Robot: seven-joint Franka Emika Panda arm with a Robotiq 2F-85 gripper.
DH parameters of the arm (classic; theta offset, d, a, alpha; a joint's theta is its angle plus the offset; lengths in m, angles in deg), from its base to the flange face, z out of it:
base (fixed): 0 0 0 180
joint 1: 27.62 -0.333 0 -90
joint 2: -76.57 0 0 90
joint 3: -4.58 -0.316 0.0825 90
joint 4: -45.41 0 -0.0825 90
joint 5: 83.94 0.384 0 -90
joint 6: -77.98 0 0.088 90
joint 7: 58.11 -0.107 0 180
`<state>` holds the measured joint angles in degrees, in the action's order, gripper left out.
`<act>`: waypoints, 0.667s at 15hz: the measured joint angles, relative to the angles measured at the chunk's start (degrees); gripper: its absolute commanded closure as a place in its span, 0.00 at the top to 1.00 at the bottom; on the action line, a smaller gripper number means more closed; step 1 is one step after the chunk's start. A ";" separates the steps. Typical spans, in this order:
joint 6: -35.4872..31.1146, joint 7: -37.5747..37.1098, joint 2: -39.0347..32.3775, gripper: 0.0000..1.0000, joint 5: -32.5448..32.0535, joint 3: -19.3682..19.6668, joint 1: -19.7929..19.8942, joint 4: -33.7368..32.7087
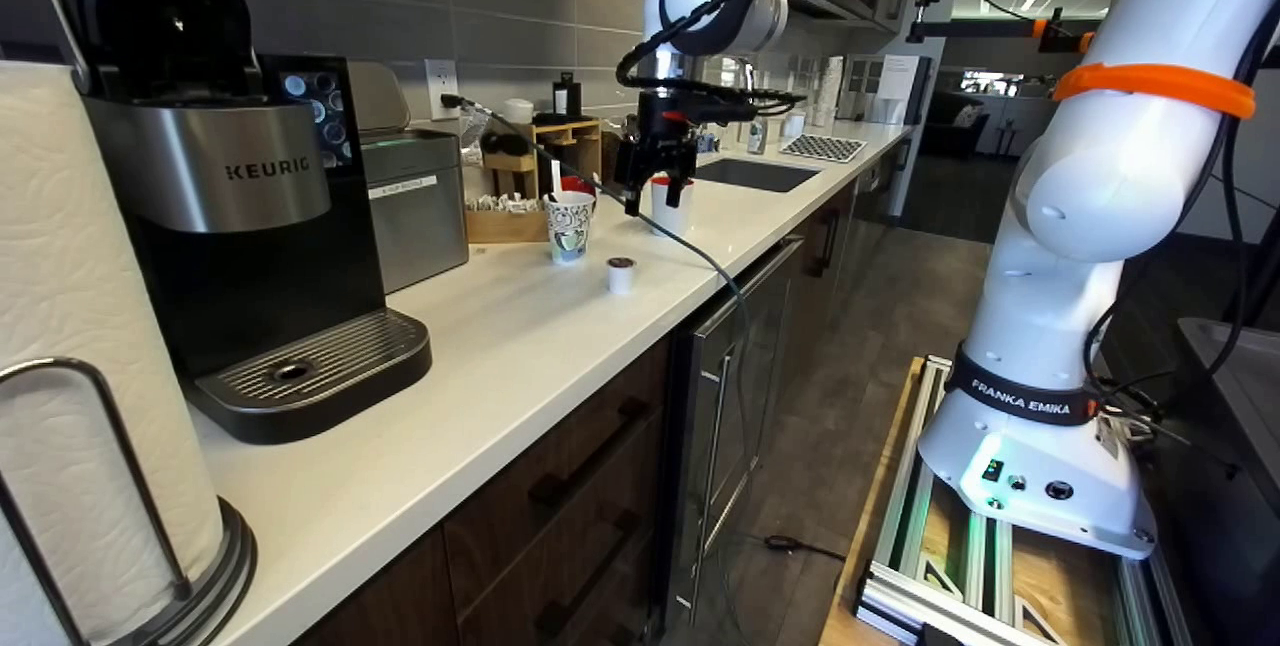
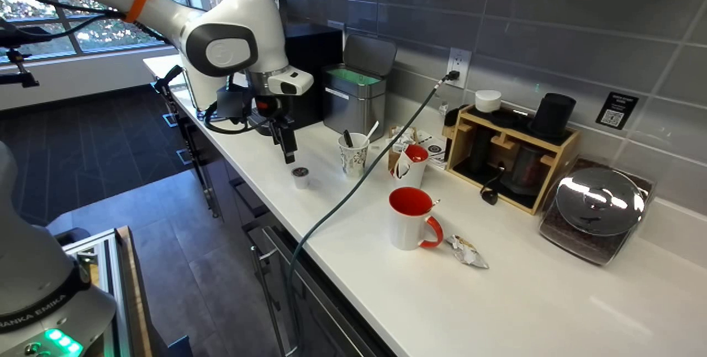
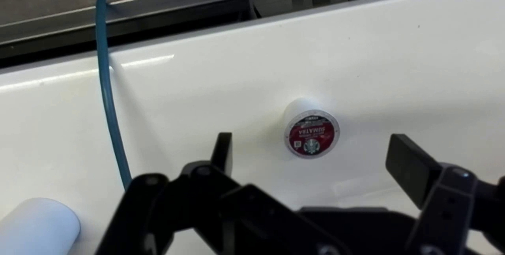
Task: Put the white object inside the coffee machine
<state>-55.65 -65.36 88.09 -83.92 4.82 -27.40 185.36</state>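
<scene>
The white object, a small pod with a dark red lid, stands upright on the counter in both exterior views [image 1: 620,278] [image 2: 301,179]; its lid faces the camera in the wrist view [image 3: 311,133]. My gripper [image 1: 653,202] is open and empty, pointing down above the counter near the pod. In the wrist view the pod shows between the spread fingers [image 3: 315,151], a little beyond their tips and not touched. The coffee machine [image 1: 255,171], a black and silver Keurig, stands with its top raised open. In an exterior view its black body [image 2: 317,67] is partly hidden by the arm.
A paper-towel roll [image 1: 80,346] stands beside the machine. A teal cable [image 2: 353,188] slants from the outlet over the counter edge. A patterned cup [image 2: 353,159], a red-and-white mug [image 2: 403,230] and a grey box [image 1: 420,211] stand near the pod.
</scene>
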 measured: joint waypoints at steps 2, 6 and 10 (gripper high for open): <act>-4.67 -5.50 -1.84 1.00 -3.99 -1.69 0.06 0.22; -8.47 -18.93 -6.08 1.00 -14.32 -3.76 0.94 0.10; -8.67 -25.77 -9.22 1.00 -19.40 -3.74 1.11 -0.58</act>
<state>-64.32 -91.13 78.87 -103.32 1.09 -26.29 184.78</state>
